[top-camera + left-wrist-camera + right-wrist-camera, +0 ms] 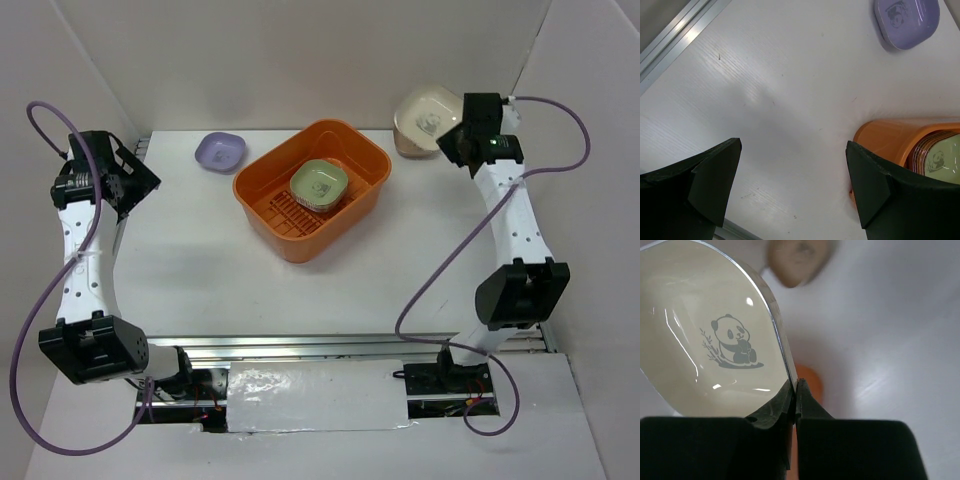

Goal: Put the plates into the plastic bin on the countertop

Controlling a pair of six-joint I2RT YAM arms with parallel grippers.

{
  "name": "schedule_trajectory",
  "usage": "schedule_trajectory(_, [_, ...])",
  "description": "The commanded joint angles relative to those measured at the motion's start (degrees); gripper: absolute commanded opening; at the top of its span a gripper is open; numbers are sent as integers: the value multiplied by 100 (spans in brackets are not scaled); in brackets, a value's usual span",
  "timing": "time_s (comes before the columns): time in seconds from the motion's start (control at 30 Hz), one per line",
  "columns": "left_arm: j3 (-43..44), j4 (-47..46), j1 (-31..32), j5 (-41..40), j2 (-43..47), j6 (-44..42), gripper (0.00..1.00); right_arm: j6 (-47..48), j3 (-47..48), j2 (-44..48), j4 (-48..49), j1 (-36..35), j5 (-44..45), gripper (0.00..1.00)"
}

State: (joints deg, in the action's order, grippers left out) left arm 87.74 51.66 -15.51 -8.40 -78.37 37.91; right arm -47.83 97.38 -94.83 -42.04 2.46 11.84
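The orange plastic bin [262,190] stands mid-table and holds a stack of plates with a green one [319,184] on top. A purple plate [220,151] lies on the countertop left of the bin. My right gripper [452,134] is shut on the rim of a cream panda plate [424,113], held above a brown plate [406,147] at the far right corner. In the right wrist view the fingertips [795,390] pinch the cream plate's [710,315] edge. My left gripper [140,183] is open and empty, left of the bin; its view [792,185] shows the bin [885,137] and the purple plate [906,20].
White walls close the table at the back and both sides. A metal rail [350,345] runs along the front edge. The brown plate shows blurred in the right wrist view [797,260]. Bare white countertop [790,90] lies under the left gripper.
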Motion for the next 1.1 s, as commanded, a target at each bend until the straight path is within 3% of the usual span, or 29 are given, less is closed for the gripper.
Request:
schedule_trajectory(0.0, [234,20,-31,-337,76,243,99,-418,455,-26,-75,-640,21,0])
schedule_trajectory(0.17, [225,-287,-75,-127,23,427,99,-1164,747,-439,274,-1623,-462,0])
schedule_trajectory(0.4, [226,-393,-40,137,-38,393,99,-1966,1792,-1819,-164,-2380,-498,0])
schedule_trajectory(0.5, [120,-411,-58,164,-38,323,99,-2203,1644,-2031,-15,-2618,-419,0])
schedule_trajectory(0.9, [-170,-552,4,348,-117,243,99,-1941,1863,-2453,-515,-2751,-322,4])
schedule_trajectory(0.93, [-135,-543,4,357,-161,226,99,-1871,1863,-2462,-550,-2742,-340,6])
schedule_trajectory(1.03, [-135,-569,-5,348,-170,217,99,-1686,1915,-2330,-480,-2794,-358,47])
schedule_trajectory(1.07, [-144,-578,-14,348,-161,217,99,-1642,1986,-2269,-489,-2838,-305,76])
